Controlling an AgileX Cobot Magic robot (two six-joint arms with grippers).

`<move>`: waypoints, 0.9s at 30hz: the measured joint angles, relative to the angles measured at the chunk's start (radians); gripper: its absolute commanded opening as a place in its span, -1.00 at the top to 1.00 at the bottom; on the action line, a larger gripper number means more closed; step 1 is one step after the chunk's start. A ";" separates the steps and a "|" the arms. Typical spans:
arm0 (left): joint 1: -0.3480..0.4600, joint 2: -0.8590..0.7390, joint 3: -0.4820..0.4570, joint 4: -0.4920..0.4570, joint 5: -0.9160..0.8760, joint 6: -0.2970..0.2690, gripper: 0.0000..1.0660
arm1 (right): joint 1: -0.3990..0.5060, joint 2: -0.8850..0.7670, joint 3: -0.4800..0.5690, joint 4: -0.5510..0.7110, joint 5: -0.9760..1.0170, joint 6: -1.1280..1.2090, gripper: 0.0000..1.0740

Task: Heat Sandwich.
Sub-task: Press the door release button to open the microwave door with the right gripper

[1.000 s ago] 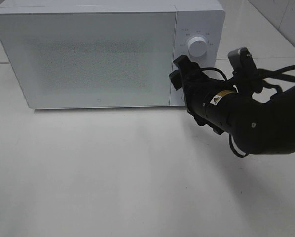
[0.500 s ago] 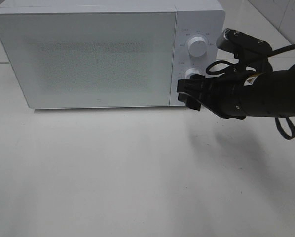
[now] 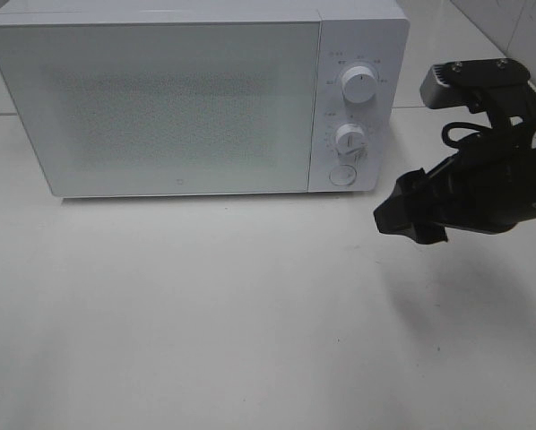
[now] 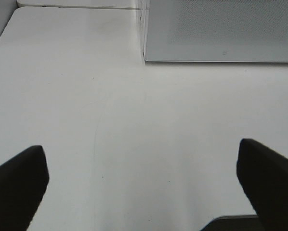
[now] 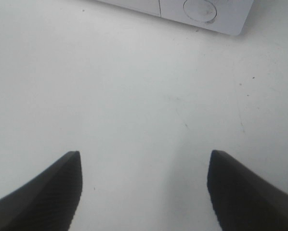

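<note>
Microwave [image 3: 160, 98] door shut, dial labels [image 3: 340, 55] too small to read, right gripper [image 5: 144, 156] fingers apart, left gripper [image 4: 140, 147] spread wide

smooth white microwave [image 3: 196, 94] casing, matt white table [image 3: 205, 313].

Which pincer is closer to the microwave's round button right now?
Right. The right pincer hangs in front of the button; the left pincer sits back, facing the microwave's opposite corner.

Bright, flat overhead light; table [image 3: 205, 313] glares white, soft shadows; wrist-cam fingers [image 5: 43, 192] dark, fairly crisp.
</note>
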 measured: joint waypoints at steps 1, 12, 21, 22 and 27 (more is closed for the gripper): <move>0.000 0.000 0.000 0.000 0.000 0.000 -0.87 | 0.000 -0.020 0.000 -0.020 0.023 0.000 -0.31; 0.000 0.000 0.000 0.000 0.000 0.000 -0.87 | 0.000 -0.228 -0.002 -0.067 0.272 0.003 -0.31; 0.000 0.000 0.000 0.000 0.000 0.000 -0.87 | 0.000 -0.417 -0.065 -0.092 0.509 0.018 -0.31; 0.000 0.000 0.000 0.000 0.000 0.000 -0.87 | 0.000 -0.441 -0.066 -0.101 0.528 0.020 -0.31; 0.000 0.000 0.000 0.000 0.000 0.000 -0.87 | 0.000 -0.565 -0.066 -0.147 0.610 0.034 -0.34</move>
